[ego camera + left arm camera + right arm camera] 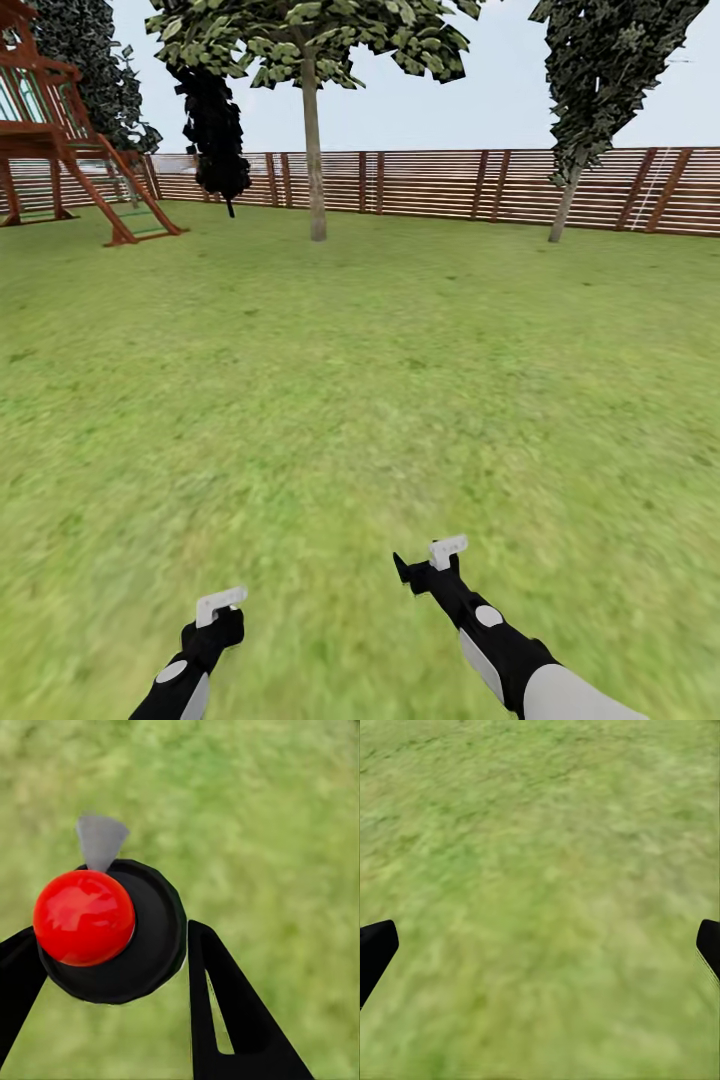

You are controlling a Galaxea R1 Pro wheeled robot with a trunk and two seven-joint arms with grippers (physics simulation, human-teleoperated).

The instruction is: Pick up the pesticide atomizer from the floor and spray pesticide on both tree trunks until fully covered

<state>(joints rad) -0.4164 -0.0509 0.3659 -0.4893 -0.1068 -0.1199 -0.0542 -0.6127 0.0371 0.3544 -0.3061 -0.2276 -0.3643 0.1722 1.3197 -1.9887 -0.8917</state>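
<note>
In the head view the robot faces a wide green lawn (330, 400) that fills most of the frame and runs up to a brown slatted wooden fence (450, 185) across the upper part. A tree with a thick, pale, mottled trunk (314, 150) stands just left of centre near the fence, its jagged green foliage (310, 35) spreading along the top edge. A second, slimmer leaning tree (570, 195) rises at the upper right, and a black narrow conifer (213, 135) hangs to the left of the pale trunk. A red-brown wooden play structure (70, 150) with a ladder sits at the upper left. Both black-and-white arms reach in from the bottom edge. The left gripper (215, 612) at the lower left is closed around the pesticide atomizer (112, 930); the left wrist view shows it as a round black body with a glossy red ball on it and a small grey nozzle-like tab, set between the two black fingers (232, 1020) above blurred grass. The right gripper (425, 568) sits at lower centre-right, and in the right wrist view its fingertips (375, 949) stand far apart at the two side edges of the frame with bare grass between them, so it is spread wide and holds nothing.
</note>
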